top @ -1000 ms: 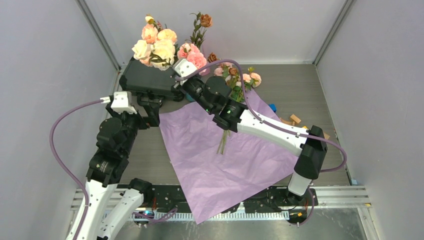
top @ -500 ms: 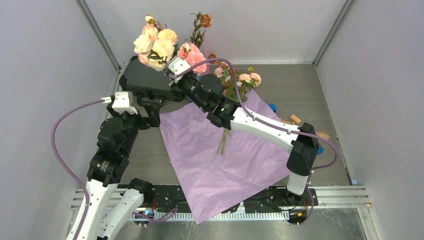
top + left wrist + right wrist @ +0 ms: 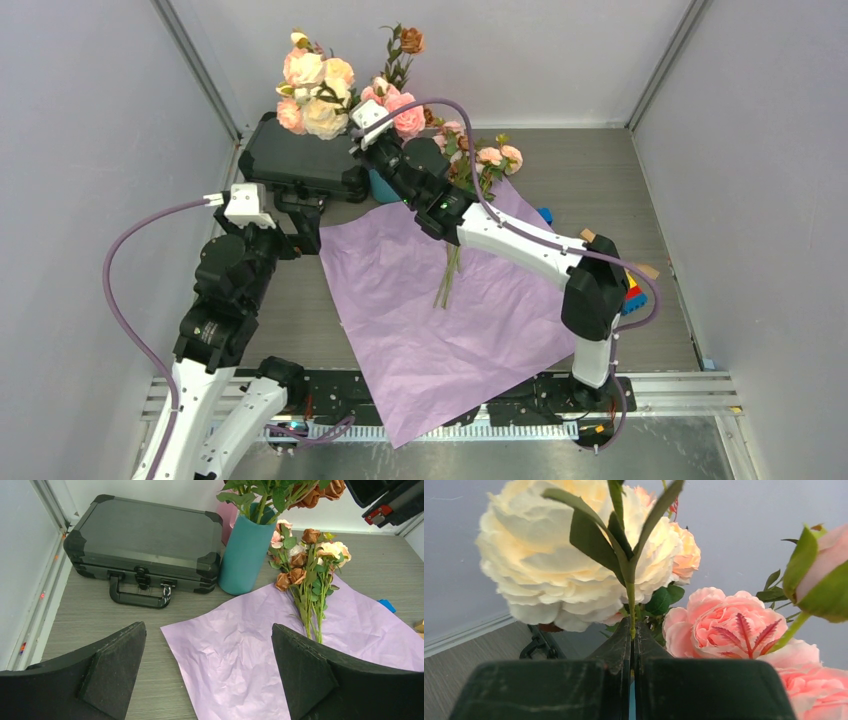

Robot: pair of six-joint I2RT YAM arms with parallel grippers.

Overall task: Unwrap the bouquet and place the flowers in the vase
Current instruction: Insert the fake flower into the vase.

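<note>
Right end effector (image 3: 633, 630) pinches a stem (image 3: 630, 600); vase (image 3: 245, 550) holds leafy stems (image 3: 261, 506).

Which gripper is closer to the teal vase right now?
Right. The right gripper is shut on a rose stem just above the vase; the left gripper hangs open, in front of the black case.
</note>
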